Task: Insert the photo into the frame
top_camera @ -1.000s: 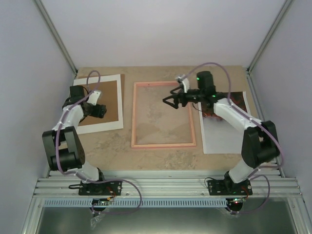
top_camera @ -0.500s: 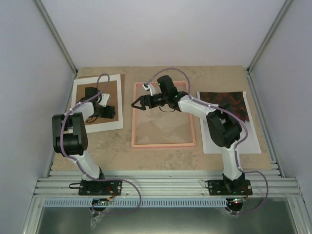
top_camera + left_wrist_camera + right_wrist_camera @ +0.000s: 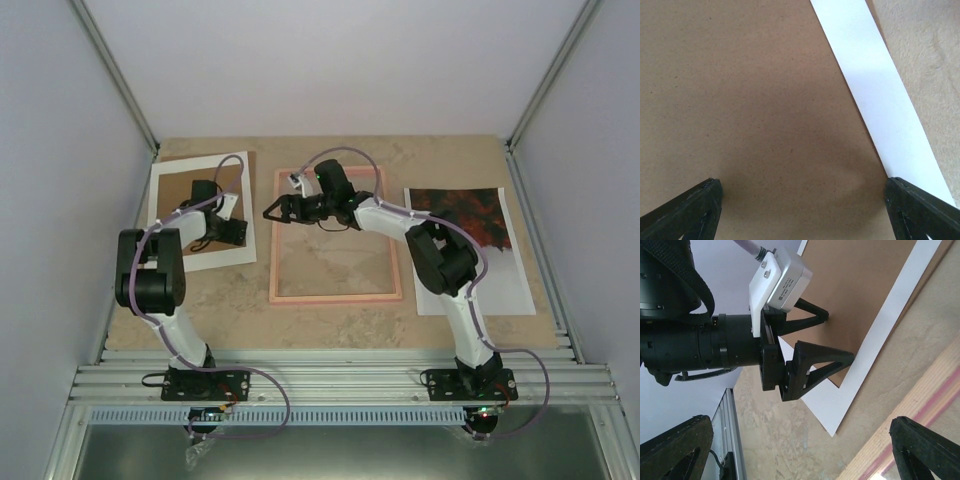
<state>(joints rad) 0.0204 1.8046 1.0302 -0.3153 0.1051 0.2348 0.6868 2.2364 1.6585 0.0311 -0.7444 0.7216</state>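
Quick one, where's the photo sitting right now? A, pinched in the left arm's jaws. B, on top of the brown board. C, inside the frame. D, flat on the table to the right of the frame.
D: in the top view the photo lies flat, picture side up, on the table right of the frame, which is empty.

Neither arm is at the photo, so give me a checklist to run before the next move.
1. Left gripper open: ok.
2. Right gripper open: ok.
3. Photo lying uncovered: ok.
4. Frame empty: ok.
5. A gripper at the photo: not ok; the right one hangs at the frame's left edge, the left one over the board.
6. Left gripper clear of the board: cannot tell.
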